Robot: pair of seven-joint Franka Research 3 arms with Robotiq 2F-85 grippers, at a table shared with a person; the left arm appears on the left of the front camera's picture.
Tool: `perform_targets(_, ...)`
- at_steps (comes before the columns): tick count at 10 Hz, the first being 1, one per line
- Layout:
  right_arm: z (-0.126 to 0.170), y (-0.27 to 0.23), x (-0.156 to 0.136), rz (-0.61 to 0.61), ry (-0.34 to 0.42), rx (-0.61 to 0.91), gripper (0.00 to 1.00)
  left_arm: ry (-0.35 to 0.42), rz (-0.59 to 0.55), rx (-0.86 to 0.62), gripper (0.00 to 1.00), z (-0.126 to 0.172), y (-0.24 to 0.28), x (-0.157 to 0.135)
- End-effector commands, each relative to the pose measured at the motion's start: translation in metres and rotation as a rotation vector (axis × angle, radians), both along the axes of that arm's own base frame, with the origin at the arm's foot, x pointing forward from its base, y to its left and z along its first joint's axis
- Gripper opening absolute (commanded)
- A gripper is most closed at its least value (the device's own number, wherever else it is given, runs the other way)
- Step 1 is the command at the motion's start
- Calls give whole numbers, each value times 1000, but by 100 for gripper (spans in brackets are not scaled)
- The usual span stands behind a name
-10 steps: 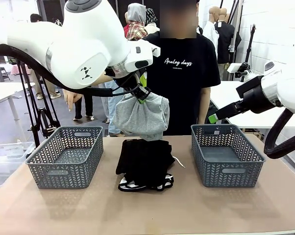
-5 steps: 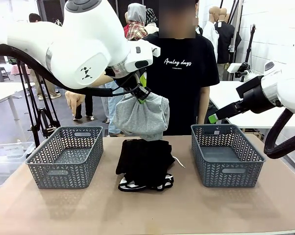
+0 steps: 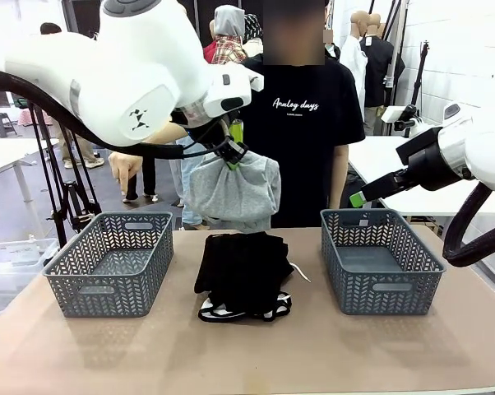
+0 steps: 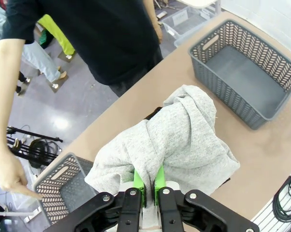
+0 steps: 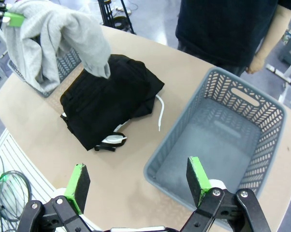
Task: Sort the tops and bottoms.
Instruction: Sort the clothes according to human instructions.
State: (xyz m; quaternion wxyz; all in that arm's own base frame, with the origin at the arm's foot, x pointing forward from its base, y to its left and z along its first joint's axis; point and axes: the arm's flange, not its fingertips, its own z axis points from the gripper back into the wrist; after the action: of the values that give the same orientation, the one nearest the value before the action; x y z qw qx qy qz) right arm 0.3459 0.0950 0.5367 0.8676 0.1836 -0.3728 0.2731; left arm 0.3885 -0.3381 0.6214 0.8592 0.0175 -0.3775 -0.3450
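Grey top [image 3: 235,191]: hangs bunched above the black bottoms [image 3: 242,267], clear of the pile so it can travel to a basket.
Left end effector [image 4: 149,180]: pads pinching a fold of the top.
Right end effector [image 5: 138,182]: spread, empty, hovering near the right basket [image 3: 387,292].
Bottoms pile: on the tabletop [image 3: 247,354] between the baskets, black-and-white patterned shorts [image 3: 246,310] underneath.
Left basket [image 3: 108,292]: empty; a likely destination.
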Motion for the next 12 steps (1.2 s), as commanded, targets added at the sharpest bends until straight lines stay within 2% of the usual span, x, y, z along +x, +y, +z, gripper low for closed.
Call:
perform_targets(1,-2,1,2,6,8,24,100,-44,48,-31,0,8,42,-14)
perform_targets(4,-2,1,2,6,8,24,100,26,169,6,0,1,84,-21)
perform_targets(6,-2,1,2,6,8,24,100,53,254,-43,0,-2,123,-23)
perform_targets(7,-2,1,2,6,8,24,100,36,259,-66,0,3,130,-24)
perform_targets(8,-2,1,2,6,8,24,100,45,220,-2,0,-4,109,-16)
perform_targets(12,-2,1,2,6,8,24,100,56,228,-7,0,-9,113,-20)
